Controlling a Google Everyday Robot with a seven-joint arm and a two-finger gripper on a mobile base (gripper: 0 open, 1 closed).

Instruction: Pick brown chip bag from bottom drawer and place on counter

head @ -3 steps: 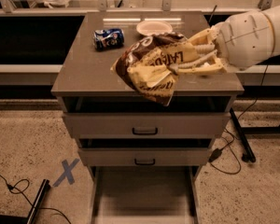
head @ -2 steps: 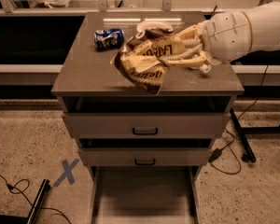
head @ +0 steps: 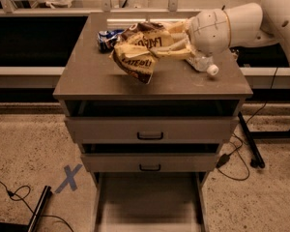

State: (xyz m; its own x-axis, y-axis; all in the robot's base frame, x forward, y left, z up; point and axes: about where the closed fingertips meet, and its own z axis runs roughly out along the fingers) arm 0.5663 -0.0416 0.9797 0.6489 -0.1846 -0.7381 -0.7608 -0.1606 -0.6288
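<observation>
Arm outstretched, tool (head: 157, 49) clamped on brown chip bag (head: 134, 64) above counter (head: 87, 76).

I log: gripper (head: 160, 49) over the counter (head: 87, 79), clamped on brown chip bag (head: 135, 59); crushed blue can (head: 105, 38) just behind it; bottom drawer (head: 147, 204) pulled out.

you can read only one scrap of text: on the chip bag (head: 135, 64), dark letters begin "late" on two folds, and the rest is lost in the creases. the gripper (head: 157, 50) clamps that bag over the counter (head: 87, 76), toward its back edge. the print on the blue can (head: 105, 38) is unreadable. a blue cross (head: 69, 178) marks the floor (head: 29, 144).
</observation>
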